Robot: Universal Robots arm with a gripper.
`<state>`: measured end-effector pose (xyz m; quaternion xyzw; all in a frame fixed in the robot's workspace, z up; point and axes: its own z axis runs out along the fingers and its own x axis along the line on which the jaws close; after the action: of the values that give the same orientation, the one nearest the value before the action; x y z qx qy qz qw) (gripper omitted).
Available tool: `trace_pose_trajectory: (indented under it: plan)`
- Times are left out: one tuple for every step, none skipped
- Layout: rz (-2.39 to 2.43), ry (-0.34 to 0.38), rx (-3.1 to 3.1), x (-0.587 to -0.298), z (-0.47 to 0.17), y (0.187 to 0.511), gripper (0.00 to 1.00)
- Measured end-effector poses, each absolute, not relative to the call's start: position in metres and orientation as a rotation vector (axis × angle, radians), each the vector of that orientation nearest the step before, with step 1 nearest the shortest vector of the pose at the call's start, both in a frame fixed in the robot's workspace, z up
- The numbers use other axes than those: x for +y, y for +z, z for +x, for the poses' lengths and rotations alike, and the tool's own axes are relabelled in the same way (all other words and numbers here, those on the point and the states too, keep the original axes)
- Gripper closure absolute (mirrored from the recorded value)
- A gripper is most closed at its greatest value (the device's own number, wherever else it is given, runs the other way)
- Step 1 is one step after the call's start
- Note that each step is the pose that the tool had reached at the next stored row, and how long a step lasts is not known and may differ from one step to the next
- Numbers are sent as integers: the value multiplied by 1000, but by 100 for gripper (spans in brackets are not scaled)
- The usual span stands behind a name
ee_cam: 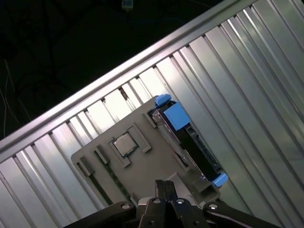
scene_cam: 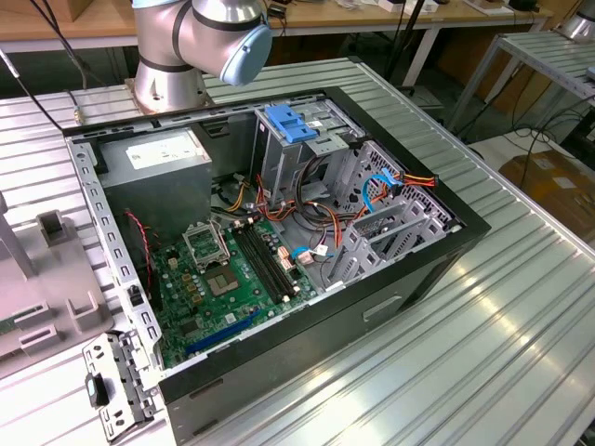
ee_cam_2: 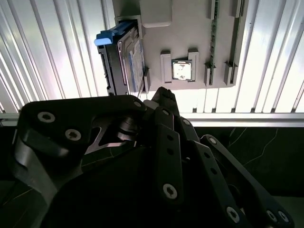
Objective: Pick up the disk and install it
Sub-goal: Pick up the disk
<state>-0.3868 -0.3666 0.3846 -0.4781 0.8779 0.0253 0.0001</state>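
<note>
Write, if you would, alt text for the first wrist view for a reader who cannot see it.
The disk, edged in blue, stands on edge in a grey holder on a ribbed metal table. The black gripper, shut and holding nothing, hovers near the holder. A small square chip lies in a recess of the holder.

We see an arm point(scene_cam: 200, 37) built of brushed silver cylinders, thick and rounded, with one joint closed by a pale blue round cap point(scene_cam: 249, 51). It rises from a wide silver base point(scene_cam: 165, 88). In both wrist views we see its gripper point(ee_cam_2: 164, 95), matte black throughout. It is made of flat bars point(ee_cam_2: 209, 166) with rounded ends, pinned together by small silver screws point(ee_cam_2: 170, 191) set in round recesses. The bars narrow into two slim black fingers point(ee_cam: 160, 190) with squared tips
</note>
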Motion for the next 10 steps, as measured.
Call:
trace_pose_trajectory:
  plan:
    - [-1511,80,2753,-367,-387,385,89]
    - [-1518,80,2750,-367,-387,385,89]
    - [-1531,80,2742,-367,-387,385,89]
    - [-1545,80,2735,-367,-387,385,89]
    - [-1556,80,2729,-367,-387,385,89]
    - [-1563,80,2725,-367,-387,385,89]
    - [-1576,80,2718,-367,-387,385,89]
    - [-1587,80,2711,-367,-387,385,89]
    - [-1594,80,2708,-367,-387,385,89]
    - [-1601,80,2703,-367,-387,385,89]
